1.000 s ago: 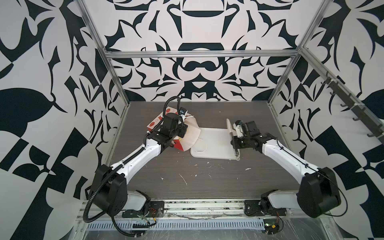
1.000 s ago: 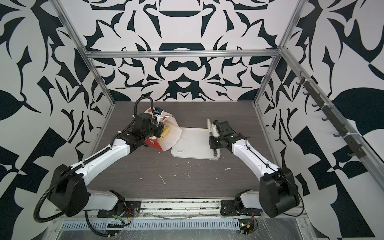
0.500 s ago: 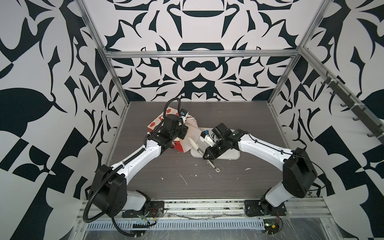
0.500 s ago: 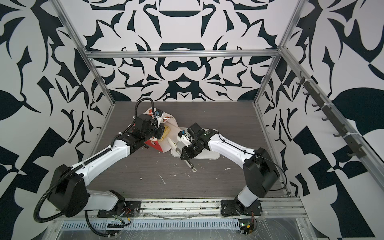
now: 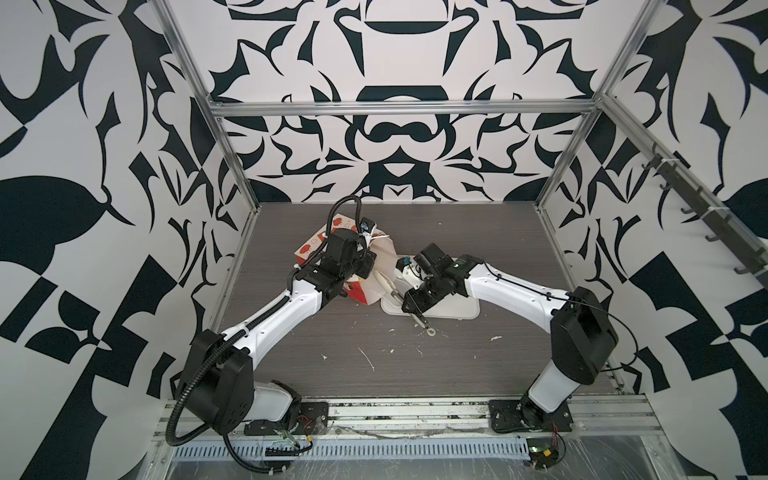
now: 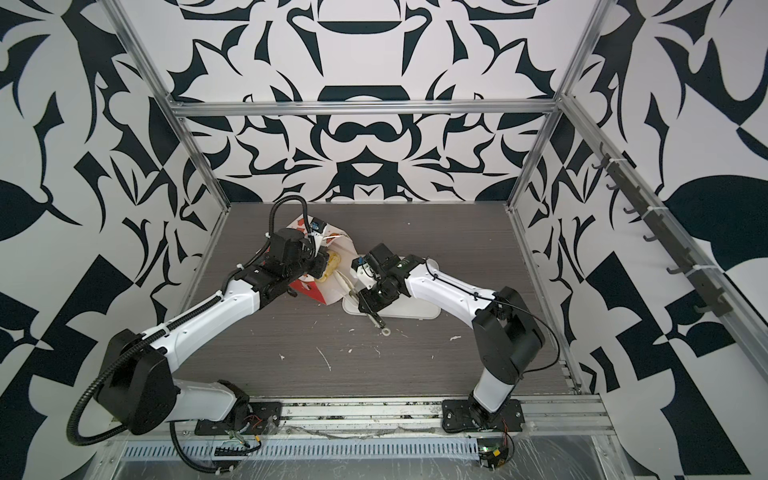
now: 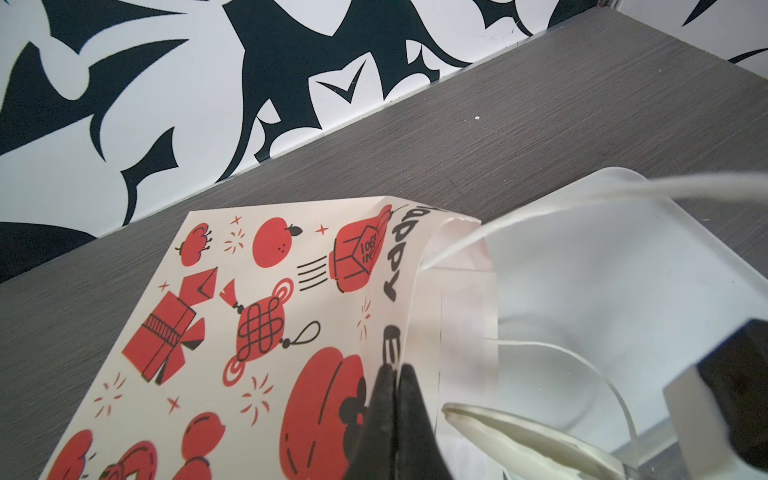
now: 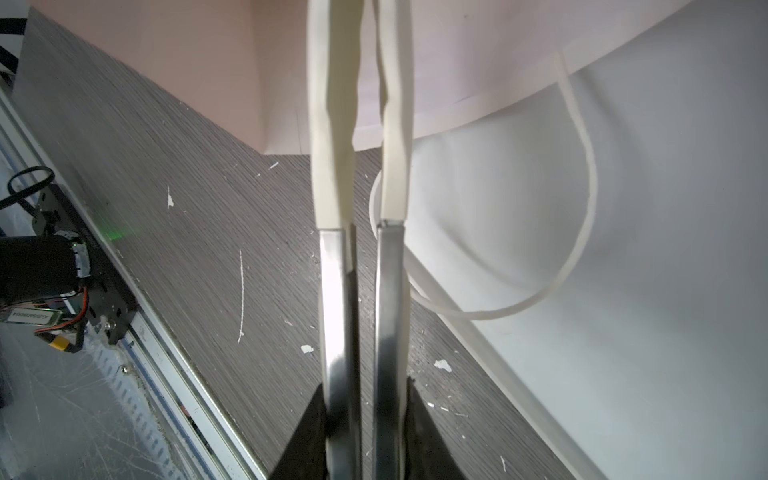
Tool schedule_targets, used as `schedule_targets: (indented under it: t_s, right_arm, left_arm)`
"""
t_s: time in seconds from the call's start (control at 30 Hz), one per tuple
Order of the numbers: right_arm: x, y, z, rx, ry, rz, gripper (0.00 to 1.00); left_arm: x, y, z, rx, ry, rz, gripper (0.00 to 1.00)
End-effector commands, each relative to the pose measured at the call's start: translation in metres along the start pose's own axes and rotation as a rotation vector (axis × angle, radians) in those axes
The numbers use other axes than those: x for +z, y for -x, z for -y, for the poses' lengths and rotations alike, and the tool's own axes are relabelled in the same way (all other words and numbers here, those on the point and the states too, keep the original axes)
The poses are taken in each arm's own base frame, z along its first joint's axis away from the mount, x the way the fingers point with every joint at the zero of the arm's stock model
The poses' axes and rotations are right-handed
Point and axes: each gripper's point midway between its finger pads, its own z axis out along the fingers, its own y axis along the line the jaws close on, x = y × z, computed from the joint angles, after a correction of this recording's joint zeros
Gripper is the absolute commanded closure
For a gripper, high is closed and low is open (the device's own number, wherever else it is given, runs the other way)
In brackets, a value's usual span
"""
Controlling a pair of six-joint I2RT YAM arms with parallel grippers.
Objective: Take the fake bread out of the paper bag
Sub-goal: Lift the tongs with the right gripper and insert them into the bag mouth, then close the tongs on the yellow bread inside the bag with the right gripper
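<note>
Left gripper (image 7: 392, 374) is clamped on the bag's (image 7: 266, 332) rim, holding the mouth open toward the right. Bread (image 6: 332, 266) sits just inside. Right gripper (image 8: 360, 50), its 2 jaws slightly parted and holding tongs, points straight into the mouth, so it's nearer.

A flat white tray (image 5: 457, 309) lies on the grey wood-grain desk (image 5: 415, 365) near its middle, seen in both top views. White flecks (image 5: 368, 359) are scattered over the desk's near half. Black-and-white patterned walls (image 5: 399, 137) and an aluminium frame (image 5: 399, 109) enclose the scene.
</note>
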Motion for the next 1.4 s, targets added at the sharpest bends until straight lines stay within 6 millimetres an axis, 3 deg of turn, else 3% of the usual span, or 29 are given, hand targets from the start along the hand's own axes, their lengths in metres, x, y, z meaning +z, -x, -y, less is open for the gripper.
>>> schedule_targets:
  t_s: [0.0, 0.5, 0.87, 1.37]
  right_arm:
    - [-0.022, 0.028, -0.011, -0.039, -0.005, 0.112, 0.67]
    - [-0.029, 0.037, -0.017, -0.001, 0.031, 0.207, 0.66]
    - [-0.023, 0.058, -0.003, 0.259, 0.205, 0.325, 0.62]
    - [-0.012, 0.075, 0.011, 0.335, 0.250, 0.327, 0.54]
  left_arm:
    - [-0.007, 0.010, 0.002, 0.001, -0.015, 0.039, 1.00]
    - [-0.009, 0.007, 0.003, 0.002, -0.020, 0.041, 1.00]
    - [-0.012, 0.009, 0.006, 0.008, -0.036, 0.062, 1.00]
    - [-0.013, 0.005, 0.009, 0.020, -0.051, 0.065, 1.00]
